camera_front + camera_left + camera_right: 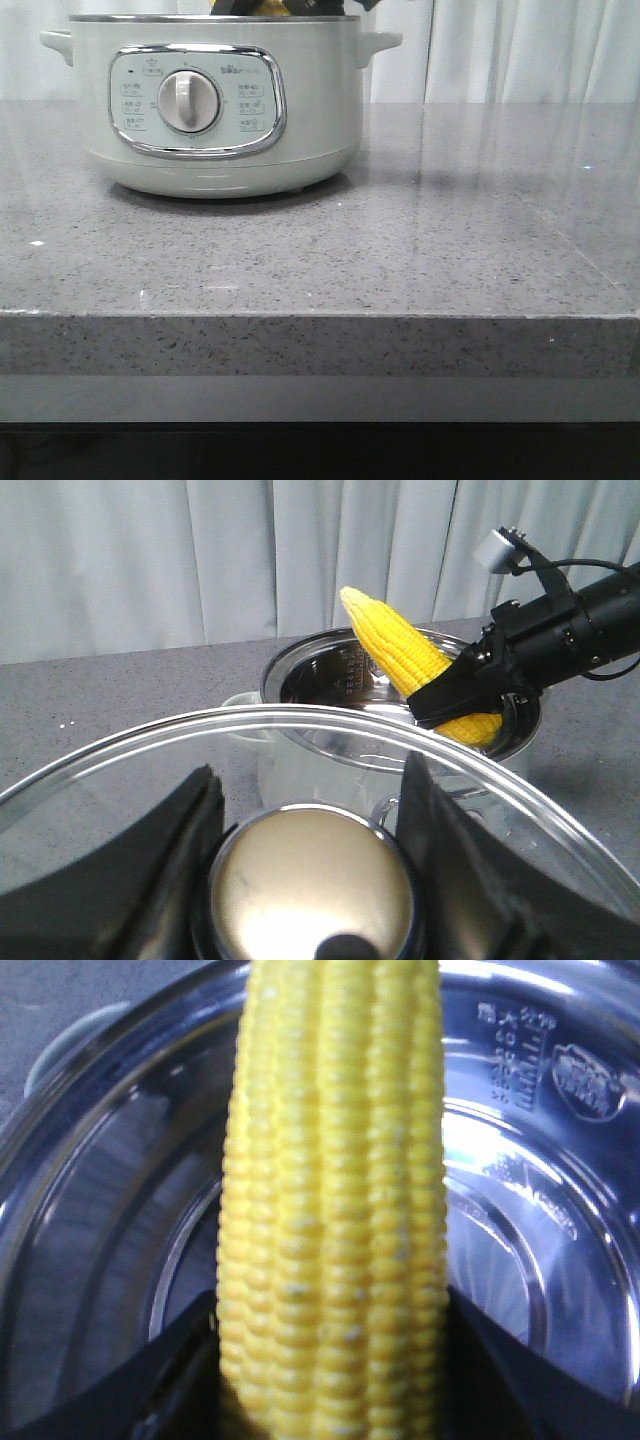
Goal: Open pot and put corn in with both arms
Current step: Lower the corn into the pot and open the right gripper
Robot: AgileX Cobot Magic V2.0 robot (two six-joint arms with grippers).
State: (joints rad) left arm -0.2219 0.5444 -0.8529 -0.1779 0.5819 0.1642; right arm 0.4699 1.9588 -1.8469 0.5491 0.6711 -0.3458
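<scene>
Holding corn crosswise in my right pincer, tilted above open pot on tabletop. Cob stiff, light, ribbed; lower-end grip is opening. Left pincer clamps lid knob; glass, fragile, heavier.

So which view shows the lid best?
The left wrist view: the glass lid fills it, knob held in the left claw, clear of the pot. Front and right wrist views show no lid.
</scene>
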